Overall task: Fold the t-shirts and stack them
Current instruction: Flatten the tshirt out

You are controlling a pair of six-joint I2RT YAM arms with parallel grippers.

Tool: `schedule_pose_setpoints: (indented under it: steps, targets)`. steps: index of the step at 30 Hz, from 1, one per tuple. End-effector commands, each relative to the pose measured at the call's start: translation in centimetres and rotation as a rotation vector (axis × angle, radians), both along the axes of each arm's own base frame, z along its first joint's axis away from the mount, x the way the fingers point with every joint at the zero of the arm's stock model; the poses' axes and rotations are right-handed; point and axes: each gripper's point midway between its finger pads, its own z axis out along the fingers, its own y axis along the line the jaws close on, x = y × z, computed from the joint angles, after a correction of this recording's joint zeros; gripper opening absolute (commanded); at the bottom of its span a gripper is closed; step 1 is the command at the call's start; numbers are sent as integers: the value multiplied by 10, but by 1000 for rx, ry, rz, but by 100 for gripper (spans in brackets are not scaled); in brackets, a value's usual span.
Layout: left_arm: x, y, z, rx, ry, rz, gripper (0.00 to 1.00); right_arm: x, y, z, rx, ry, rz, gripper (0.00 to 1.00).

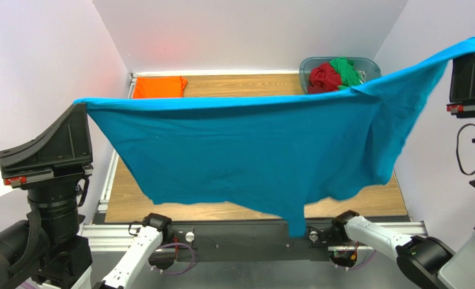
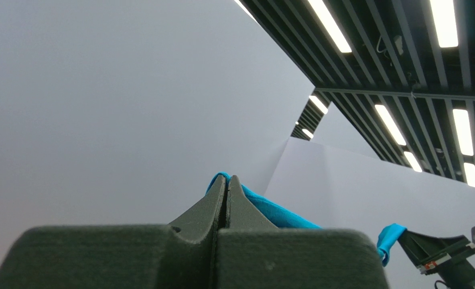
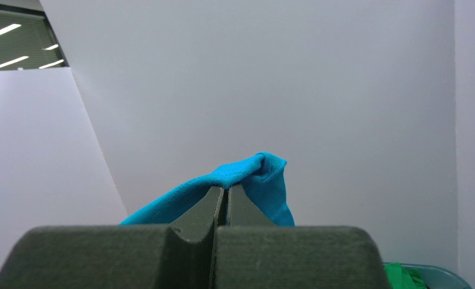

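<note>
A teal-blue t-shirt (image 1: 264,150) hangs stretched wide in the air above the table, held at its two upper corners. My left gripper (image 1: 82,103) is shut on its left corner; in the left wrist view (image 2: 227,179) teal cloth (image 2: 282,214) pokes out of the closed tips. My right gripper (image 1: 468,53) is shut on the right corner, raised higher; in the right wrist view (image 3: 226,188) the cloth (image 3: 252,171) bunches over the tips. A folded bright orange t-shirt (image 1: 160,87) lies at the table's back left. Dark red (image 1: 323,78) and green (image 1: 346,70) t-shirts lie crumpled in the tub.
A grey-blue plastic tub (image 1: 313,62) stands at the back right of the wooden table (image 1: 246,85). White walls close in the back and both sides. The hanging shirt hides most of the tabletop from the top view.
</note>
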Motion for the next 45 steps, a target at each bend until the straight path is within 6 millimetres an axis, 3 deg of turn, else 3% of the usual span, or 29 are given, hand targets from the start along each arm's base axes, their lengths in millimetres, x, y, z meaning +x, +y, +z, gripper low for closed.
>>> schedule_pose_setpoints:
  steps: [1,3,7,8,10,11,12,14,16,17,19,20,22,23,24,25,26,27,29,32,33,36,40,45]
  targets:
    - [6,-20,-11,62,12,-78,0,-8,2,-5,-29,-10,18,1]
    - [15,-23,-17,68,33,-86,0,1,3,-13,-27,21,6,1]
    - [49,-26,-42,61,123,-61,0,30,6,-34,-38,104,-41,1]
    - [69,-22,-56,39,178,-27,0,51,9,-52,-48,166,-79,1]
    - [92,-18,-75,18,242,16,0,75,11,-73,-51,237,-128,1]
    - [116,-19,-99,17,316,42,0,96,15,-94,-69,293,-159,1]
    - [133,-11,-113,-10,367,94,0,109,10,-110,-63,341,-223,1]
    - [177,-5,-161,-25,513,181,0,145,4,-151,-51,437,-358,1]
    - [205,-3,-197,-29,613,236,0,174,5,-186,-42,516,-446,1]
    - [233,-6,-234,-17,707,265,0,188,6,-204,-36,547,-483,1]
    - [258,3,-269,-30,795,349,0,213,14,-258,-81,643,-527,1]
    - [282,4,-301,-13,868,389,0,234,21,-283,-110,686,-536,1]
    - [305,11,-329,3,925,441,0,271,25,-347,-174,809,-528,1]
    - [328,10,-359,33,996,451,0,281,24,-363,-174,840,-521,1]
    - [340,15,-373,45,1026,444,0,294,30,-386,-179,885,-476,1]
    - [353,15,-376,47,1035,436,0,305,20,-401,-172,915,-485,1]
    - [372,16,-408,75,1106,441,0,314,20,-413,-170,932,-477,1]
    - [381,16,-420,90,1131,437,0,328,22,-442,-195,987,-471,1]
    - [408,13,-447,130,1177,419,0,349,25,-477,-230,1043,-445,1]
    - [434,14,-473,154,1209,395,0,369,32,-499,-269,1069,-407,1]
    - [440,13,-478,158,1208,379,0,378,35,-522,-294,1110,-397,1]
    - [460,14,-491,168,1198,351,0,397,39,-547,-330,1145,-381,1]
    - [481,12,-504,204,1212,332,0,409,46,-568,-339,1175,-354,1]
    - [488,11,-510,221,1219,325,0,413,49,-582,-336,1195,-339,1]
